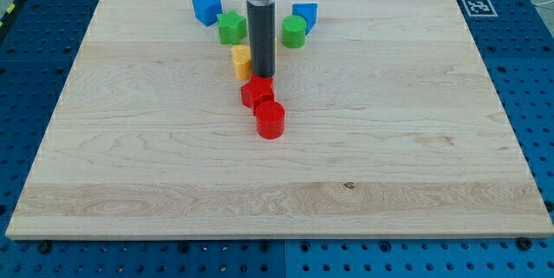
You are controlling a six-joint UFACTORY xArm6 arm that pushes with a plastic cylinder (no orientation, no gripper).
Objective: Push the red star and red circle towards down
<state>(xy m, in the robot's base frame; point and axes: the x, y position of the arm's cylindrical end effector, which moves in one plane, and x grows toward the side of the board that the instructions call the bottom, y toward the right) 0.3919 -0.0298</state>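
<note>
Right now my tip [263,76] sits at the twelve o'clock edge of the red star [256,93], touching it or very nearly so; the rod rises straight up from there to the dark mount at the view's top. No claw exists on this rig, only the bare rod, so nothing is being held and no wide or narrow state can be told.

The red star lies a little toward twelve o'clock from the middle of the wooden board [415,165]. The red circle [270,120], a short cylinder, stands at about five o'clock from the star, and the two look to be touching. Both red blocks are around the board's middle, with plain wood stretching toward six o'clock from them.

Just at nine o'clock of my tip is a yellow block [241,60], partly hidden by the rod, so its shape is hard to make out. Beyond it, toward eleven o'clock, is a green block [231,28] of star-like outline, and farther in the same direction a blue cube [206,7]. At about one o'clock from my tip stands a green cylinder [293,31], with another blue block [305,13] just behind it near the board's top edge. The board rests on a blue perforated table [35,79], and a black-and-white marker tag [478,6] lies off the board's top right corner.
</note>
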